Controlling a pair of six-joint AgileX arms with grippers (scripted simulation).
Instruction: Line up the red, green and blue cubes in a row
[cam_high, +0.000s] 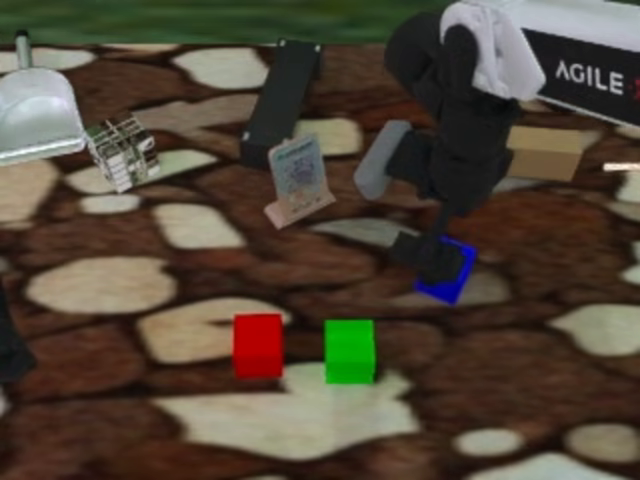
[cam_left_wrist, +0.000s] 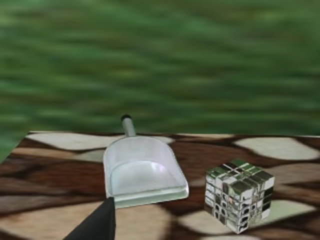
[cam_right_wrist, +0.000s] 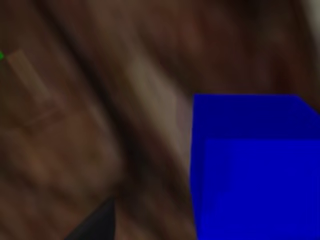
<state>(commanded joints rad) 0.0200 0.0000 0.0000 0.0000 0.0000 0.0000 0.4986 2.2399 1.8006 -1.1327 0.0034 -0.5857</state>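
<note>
The red cube (cam_high: 258, 345) and the green cube (cam_high: 350, 350) sit side by side near the table's front, a small gap between them. The blue cube (cam_high: 455, 280) lies further back and to the right, turned at an angle. My right gripper (cam_high: 436, 262) hangs directly over the blue cube and hides part of it. It is open: in the right wrist view one dark fingertip (cam_right_wrist: 100, 225) stands apart from the blue cube (cam_right_wrist: 255, 170), which fills the other side. My left arm (cam_high: 8, 345) is parked at the table's left edge, with one fingertip (cam_left_wrist: 100, 225) showing.
A silvery scoop (cam_high: 35, 115) and a mirrored grid-faced cube (cam_high: 122, 152) lie at the back left. A long black box (cam_high: 280, 90) and a small upright card (cam_high: 298, 180) stand at the back centre. A tan cardboard box (cam_high: 545, 152) lies behind my right arm.
</note>
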